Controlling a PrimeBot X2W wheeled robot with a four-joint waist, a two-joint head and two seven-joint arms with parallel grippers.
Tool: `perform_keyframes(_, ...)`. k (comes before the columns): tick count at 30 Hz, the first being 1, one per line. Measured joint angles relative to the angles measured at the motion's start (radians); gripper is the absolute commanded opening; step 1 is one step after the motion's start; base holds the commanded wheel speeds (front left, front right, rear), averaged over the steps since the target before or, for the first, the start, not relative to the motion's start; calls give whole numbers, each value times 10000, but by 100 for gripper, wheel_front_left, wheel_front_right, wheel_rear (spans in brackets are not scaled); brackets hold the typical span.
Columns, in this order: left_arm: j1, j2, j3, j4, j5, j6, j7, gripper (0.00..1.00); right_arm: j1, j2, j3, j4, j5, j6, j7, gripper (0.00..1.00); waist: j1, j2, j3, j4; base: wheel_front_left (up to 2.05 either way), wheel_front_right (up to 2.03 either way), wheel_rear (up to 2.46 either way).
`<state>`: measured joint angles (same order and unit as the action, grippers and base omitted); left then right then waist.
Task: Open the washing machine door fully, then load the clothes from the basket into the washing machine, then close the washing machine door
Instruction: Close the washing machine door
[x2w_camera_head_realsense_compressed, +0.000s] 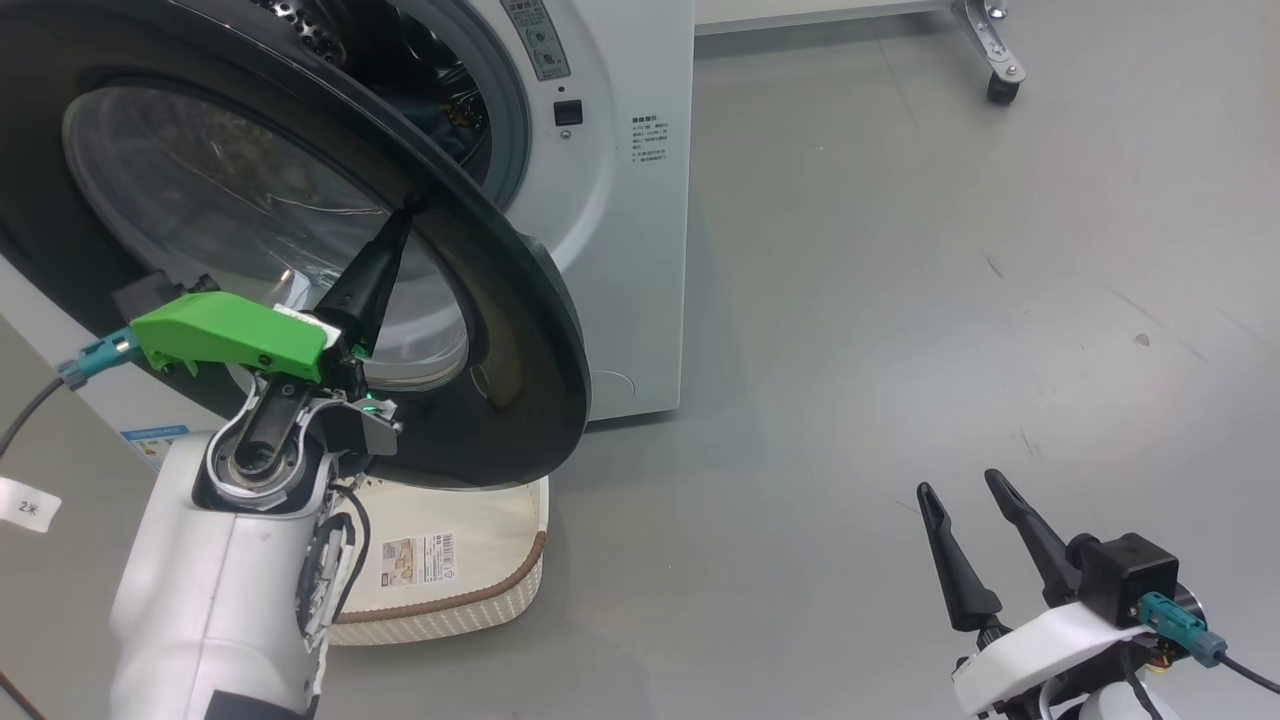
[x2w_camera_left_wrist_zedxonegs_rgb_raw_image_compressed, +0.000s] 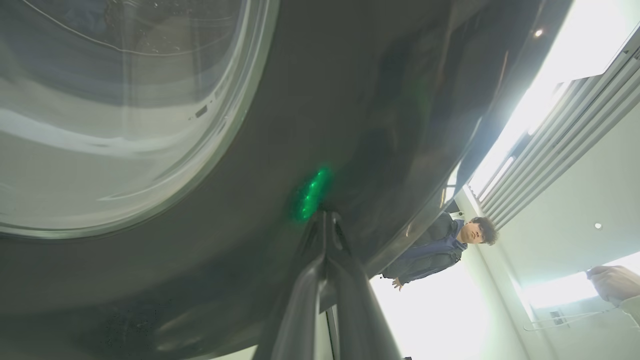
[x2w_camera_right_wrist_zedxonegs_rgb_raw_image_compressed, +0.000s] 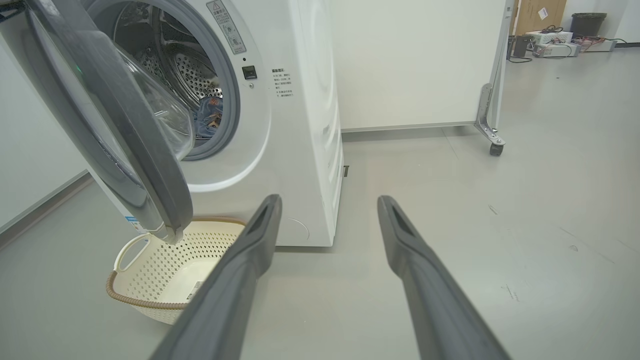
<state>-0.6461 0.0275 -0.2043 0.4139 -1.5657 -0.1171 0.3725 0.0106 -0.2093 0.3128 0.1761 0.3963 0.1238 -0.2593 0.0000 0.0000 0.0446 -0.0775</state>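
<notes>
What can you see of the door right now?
The door is round: a wide glossy black ring around a clear domed glass window. It stands partly open, swung out from the washing machine, with its lower edge over the basket. The left gripper, shut, rests its tips against the ring's outer face, just beside the window.
</notes>
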Motion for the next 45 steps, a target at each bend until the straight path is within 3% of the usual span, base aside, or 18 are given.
perform_keyframes(7,-30,157,-477,-330,1662,0,-750,0,2,31,-399,-12,2,0,0,100,0,0,30,138,0,0,0)
perform_keyframes(10,-4,598,-744,-520,2617,0,-1321,49,7,48,-604,-17,2,0,0,100,0,0,29,257,0,0,0)
perform_keyframes(11,18,784,-836,-571,2978,0,-1517,84,8,56,-669,-19,2,0,0,100,0,0,25,302,0,0,0)
perform_keyframes(12,55,941,-903,-619,3260,0,-1739,97,9,75,-727,-23,2,0,0,100,0,0,20,348,0,0,0)
perform_keyframes(13,118,1089,-997,-663,3542,0,-1923,100,15,88,-765,-27,2,0,0,100,0,0,12,397,0,0,0)
perform_keyframes(23,1496,2372,-1981,-456,6916,-2,-4176,100,71,148,-1045,-148,-4,0,0,100,0,0,-136,859,0,0,0)
perform_keyframes(28,2132,2418,-2293,-391,8044,125,-5306,100,115,150,-1246,-280,-54,0,0,100,0,0,-123,1107,0,0,0)
perform_keyframes(33,2944,2445,-2556,-232,8922,727,-6299,100,123,207,-1185,-349,-115,0,0,100,0,0,-54,1337,0,0,0)
perform_keyframes(45,4076,2550,-2476,-428,10159,1521,-6291,100,124,226,-1064,-359,-186,0,0,100,0,0,-61,1378,0,0,0)
